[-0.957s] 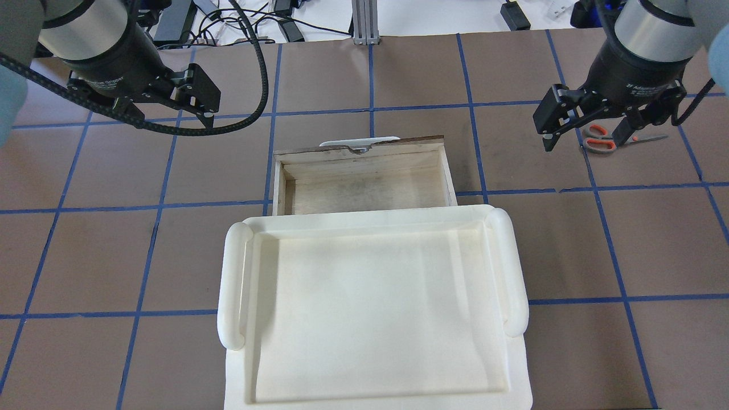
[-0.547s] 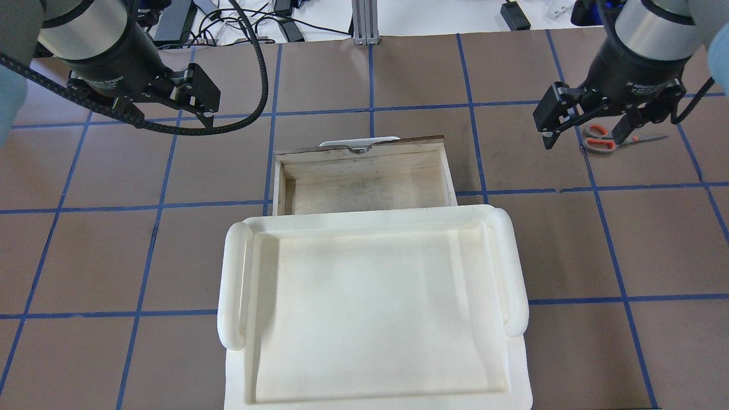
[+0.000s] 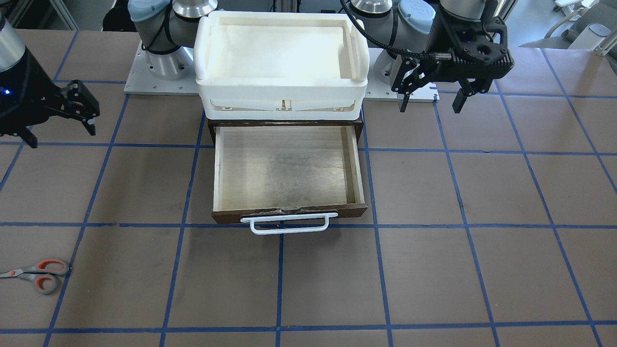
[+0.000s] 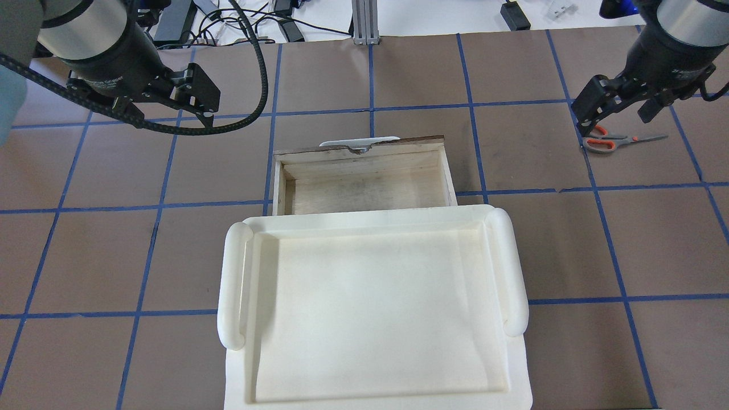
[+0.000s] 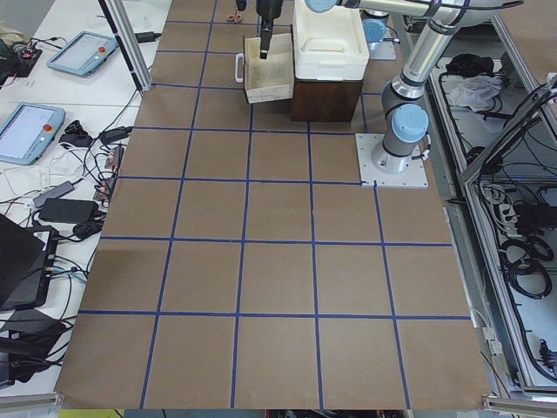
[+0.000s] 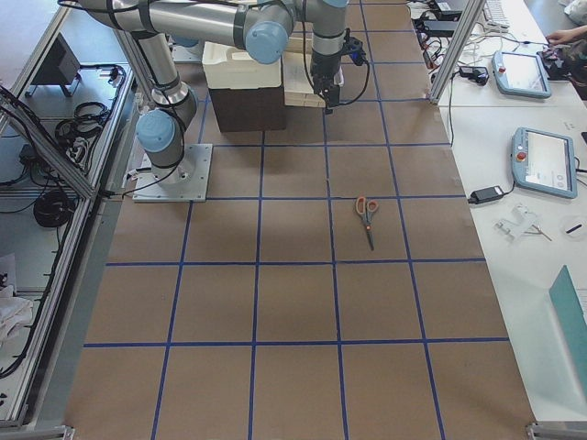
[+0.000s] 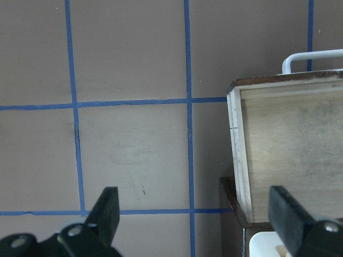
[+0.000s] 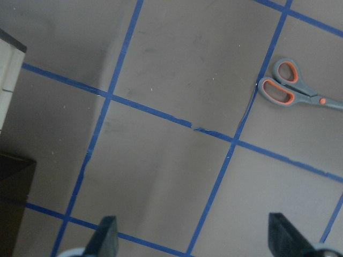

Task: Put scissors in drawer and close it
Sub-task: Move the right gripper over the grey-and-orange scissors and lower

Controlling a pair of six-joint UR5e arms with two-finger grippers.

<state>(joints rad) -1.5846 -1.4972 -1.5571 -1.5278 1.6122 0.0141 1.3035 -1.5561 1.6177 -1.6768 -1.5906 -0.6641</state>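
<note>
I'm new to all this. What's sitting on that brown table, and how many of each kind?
scissors: 1
drawer: 1
cabinet: 1
white tub: 1
robot arms: 2, the left arm and the right arm
Total: 6

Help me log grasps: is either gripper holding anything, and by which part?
Nothing is held. The left gripper and the right gripper are both open and empty; the scissors lie flat, apart from both.
</note>
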